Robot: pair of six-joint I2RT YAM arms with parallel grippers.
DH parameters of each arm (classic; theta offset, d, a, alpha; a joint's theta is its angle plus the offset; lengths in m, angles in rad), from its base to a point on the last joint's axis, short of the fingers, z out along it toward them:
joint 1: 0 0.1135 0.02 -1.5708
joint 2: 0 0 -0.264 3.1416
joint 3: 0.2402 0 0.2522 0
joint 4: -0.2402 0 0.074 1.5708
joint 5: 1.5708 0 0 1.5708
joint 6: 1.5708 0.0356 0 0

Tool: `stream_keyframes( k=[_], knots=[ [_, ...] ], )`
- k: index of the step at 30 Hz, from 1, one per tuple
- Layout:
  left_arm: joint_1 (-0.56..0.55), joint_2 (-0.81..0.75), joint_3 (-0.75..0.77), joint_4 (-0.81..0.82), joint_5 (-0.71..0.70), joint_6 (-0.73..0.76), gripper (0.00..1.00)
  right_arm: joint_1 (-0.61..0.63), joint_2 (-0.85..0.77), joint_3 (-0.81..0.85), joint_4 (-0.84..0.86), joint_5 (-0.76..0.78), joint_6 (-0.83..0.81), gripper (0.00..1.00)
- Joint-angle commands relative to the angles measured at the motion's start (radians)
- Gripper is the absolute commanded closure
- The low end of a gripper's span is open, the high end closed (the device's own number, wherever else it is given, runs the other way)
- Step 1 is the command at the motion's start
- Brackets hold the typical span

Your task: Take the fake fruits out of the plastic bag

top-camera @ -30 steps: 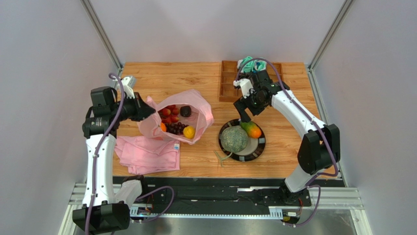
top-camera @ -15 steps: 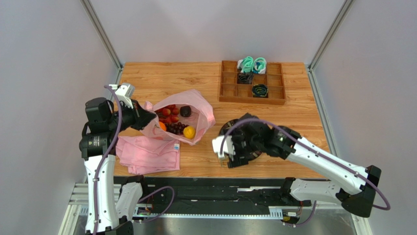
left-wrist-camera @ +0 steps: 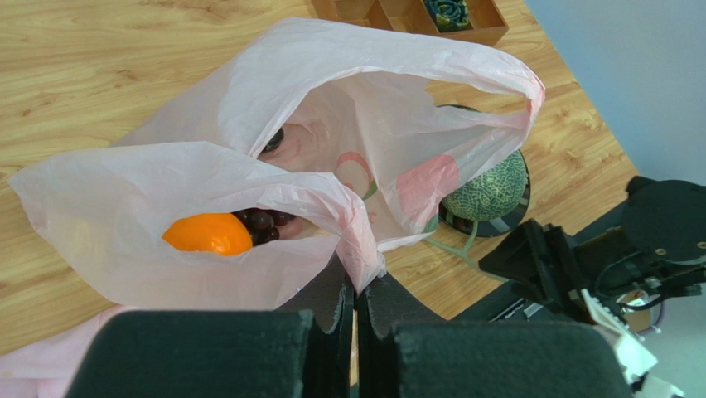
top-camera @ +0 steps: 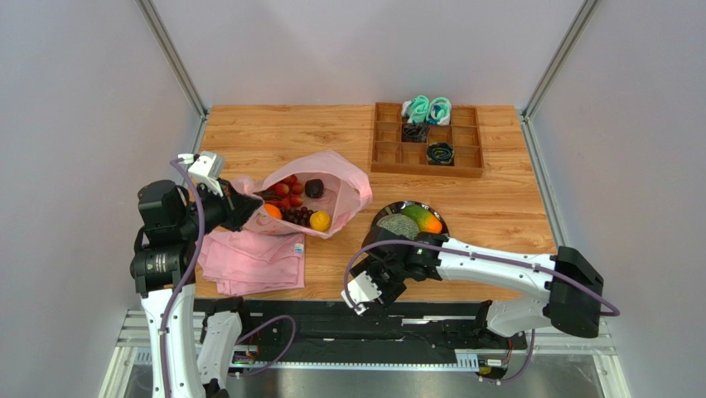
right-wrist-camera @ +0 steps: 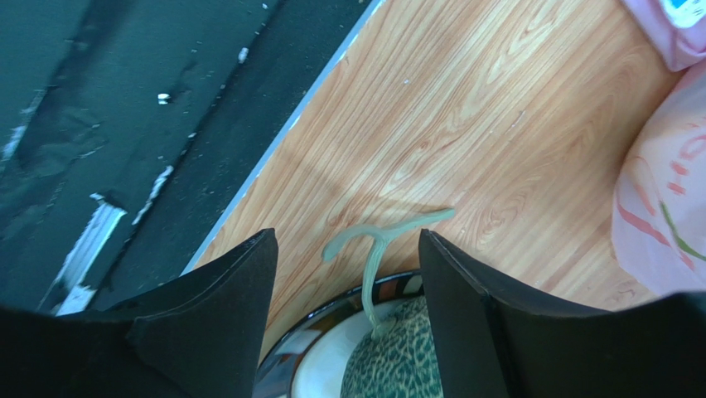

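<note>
The pink plastic bag (top-camera: 336, 178) lies open on the table, also in the left wrist view (left-wrist-camera: 331, 99). Inside it are an orange (top-camera: 273, 211), red berries (top-camera: 286, 186), dark grapes (top-camera: 298, 217) and a yellow lemon (top-camera: 320, 221). My left gripper (top-camera: 240, 207) is shut on the bag's left rim (left-wrist-camera: 358, 286) and holds it up. The netted melon (top-camera: 399, 225) and an orange-green fruit (top-camera: 427, 219) sit on a dark plate (top-camera: 439, 245). My right gripper (top-camera: 383, 264) is open and empty, its fingers on either side of the melon's stem (right-wrist-camera: 377, 249).
A folded pink cloth (top-camera: 249, 261) lies in front of the bag. A wooden tray (top-camera: 385, 153) with teal and black items stands at the back. The right gripper is near the table's front edge (right-wrist-camera: 273, 149).
My right arm has swung from the back, near the wooden tray, down to the front side of the plate. My left gripper has lifted the bag's rim a little.
</note>
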Motion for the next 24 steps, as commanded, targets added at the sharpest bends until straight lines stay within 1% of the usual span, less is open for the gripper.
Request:
stream_keyframes(
  k=[1, 3, 4, 6, 7, 8, 9, 11, 14, 15, 17, 18, 21, 22, 24],
  knots=[
    [0.005, -0.03, -0.007, -0.019, 0.005, 0.006, 1.0, 0.01, 0.05, -0.032, 0.176, 0.045, 0.024, 0.35],
    [0.005, -0.038, -0.009, -0.021, 0.002, 0.003, 1.0, 0.014, 0.074, -0.061, 0.204, 0.084, 0.027, 0.4],
    [0.005, -0.041, -0.006, -0.021, -0.001, 0.003, 1.0, 0.017, 0.079, -0.073, 0.221, 0.096, 0.021, 0.46],
    [0.005, -0.044, -0.003, -0.029, -0.003, 0.008, 1.0, 0.017, 0.076, -0.101, 0.223, 0.118, 0.007, 0.51],
    [0.005, -0.047, 0.002, -0.03, -0.004, 0.009, 1.0, 0.017, 0.068, -0.105, 0.221, 0.124, 0.009, 0.57],
    [0.005, -0.047, 0.002, -0.033, -0.004, 0.012, 1.0, 0.019, 0.064, -0.108, 0.217, 0.131, 0.012, 0.6],
    [0.005, -0.047, 0.002, -0.033, -0.004, 0.012, 1.0, 0.017, 0.061, -0.108, 0.212, 0.136, 0.015, 0.66],
    [0.005, -0.047, -0.003, -0.033, -0.007, 0.012, 1.0, 0.017, 0.056, -0.11, 0.212, 0.15, 0.021, 0.69],
    [0.006, -0.049, -0.012, -0.03, -0.007, 0.009, 1.0, 0.017, 0.054, -0.104, 0.215, 0.158, 0.021, 0.78],
    [0.005, -0.049, -0.015, -0.029, -0.007, 0.006, 1.0, 0.017, 0.054, -0.09, 0.217, 0.158, 0.024, 0.84],
    [0.005, -0.044, -0.015, -0.026, -0.006, 0.005, 1.0, 0.019, 0.067, -0.073, 0.223, 0.168, 0.024, 0.93],
    [0.005, -0.043, -0.014, -0.026, -0.006, 0.006, 1.0, 0.017, 0.073, -0.046, 0.223, 0.177, 0.026, 1.0],
    [0.005, -0.035, -0.011, -0.026, -0.009, 0.012, 1.0, 0.017, 0.097, 0.017, 0.201, 0.197, 0.044, 1.0],
    [0.005, -0.032, -0.009, -0.026, -0.013, 0.012, 1.0, 0.017, 0.102, 0.078, 0.179, 0.191, 0.059, 1.0],
    [0.005, -0.029, -0.009, -0.026, -0.015, 0.012, 1.0, 0.017, 0.106, 0.143, 0.154, 0.176, 0.117, 1.0]
  ],
)
